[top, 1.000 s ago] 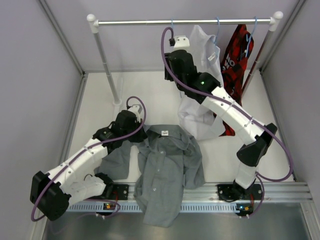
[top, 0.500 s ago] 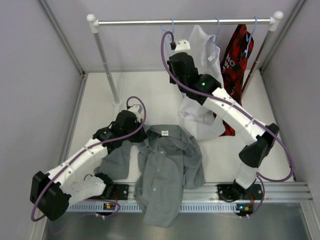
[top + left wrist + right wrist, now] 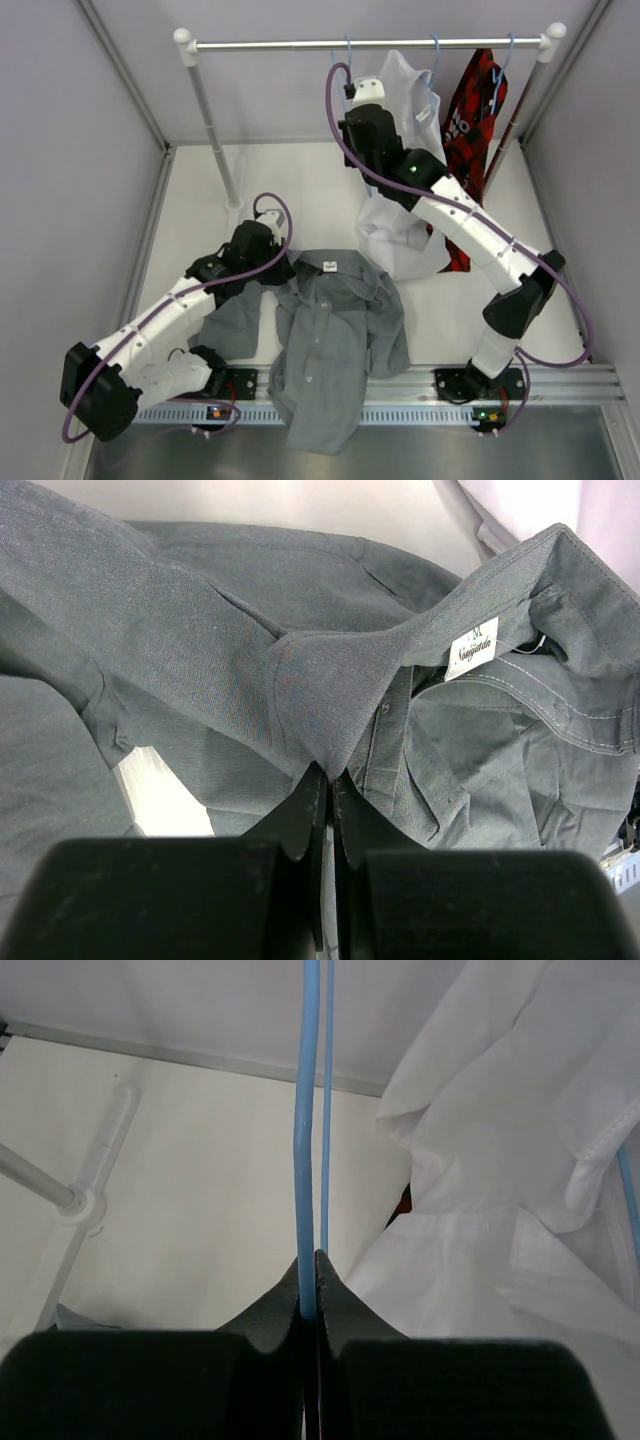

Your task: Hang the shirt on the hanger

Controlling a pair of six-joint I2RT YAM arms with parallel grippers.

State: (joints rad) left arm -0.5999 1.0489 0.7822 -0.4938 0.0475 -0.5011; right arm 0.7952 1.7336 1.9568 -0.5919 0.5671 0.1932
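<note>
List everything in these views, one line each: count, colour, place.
grey shirt: one, grey, lying at the table's near edge
bare hanger: one, light blue, hooked on the rail left of the white shirt
white shirt: one, white, hanging from the rail
patterned shirt: one, red and black, hanging at the rail's right end
rail: one, silver, across the far side
table: one, white, under it all
left pincer: one, black, shut on the grey shirt near its collar
right pincer: one, black, shut on the bare hanger's wire
</note>
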